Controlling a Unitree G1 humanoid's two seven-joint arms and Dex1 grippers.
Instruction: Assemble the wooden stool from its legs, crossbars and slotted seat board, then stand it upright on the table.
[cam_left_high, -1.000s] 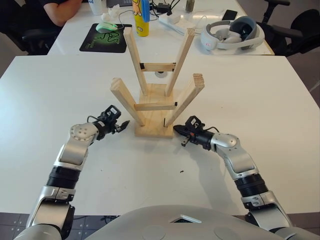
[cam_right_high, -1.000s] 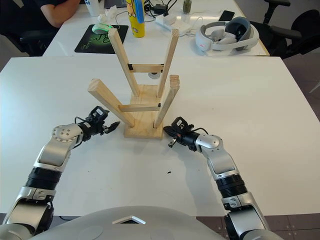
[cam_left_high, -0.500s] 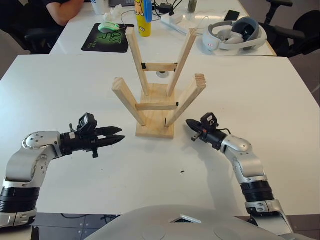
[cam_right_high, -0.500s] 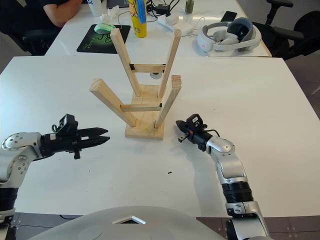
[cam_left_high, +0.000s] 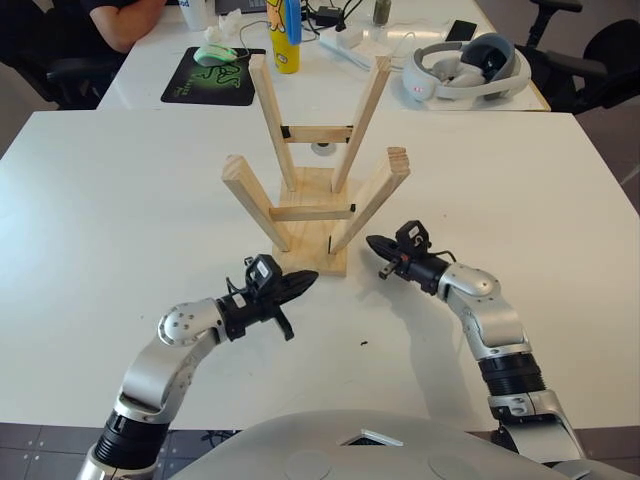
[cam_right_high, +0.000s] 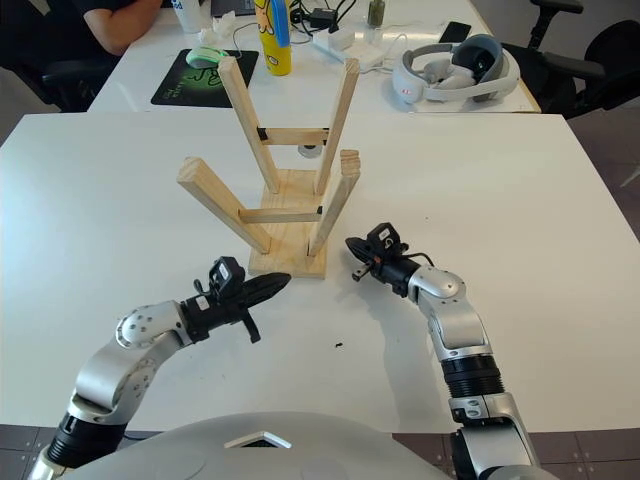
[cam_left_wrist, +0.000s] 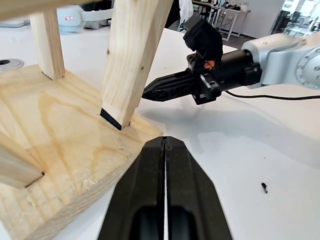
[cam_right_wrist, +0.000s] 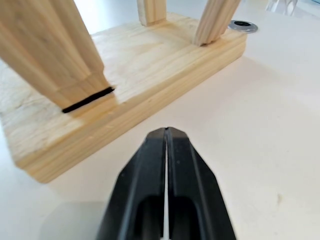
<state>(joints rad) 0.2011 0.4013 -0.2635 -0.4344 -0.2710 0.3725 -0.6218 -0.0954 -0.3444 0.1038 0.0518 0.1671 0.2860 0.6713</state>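
L gripper (cam_left_high: 300, 283): fingers are pressed together, nothing held; tip is pointed at near edge of seat board (cam_left_high: 312, 257), just beside it; contact can't be told.
R gripper (cam_left_high: 373, 242): jaws are closed too, empty; it is held just beside the board's near-right corner, apart from the wood.
Stool (cam_left_high: 312, 190): is stood upside down mid-table (cam_left_high: 120, 190), seat board flat, four legs (cam_left_high: 272, 120) up, two crossbars (cam_left_high: 311, 212) fitted.
Hidden: leg tops are cut off in both wrist views; metal disc (cam_left_high: 322, 149) behind stool is partly covered by legs; slots are seen only as dark lines at leg bases.
Change: vs 0.5 s ago, L gripper is brought in from far left to stool's front; R gripper is shifted slightly closer; stool is unmoved.
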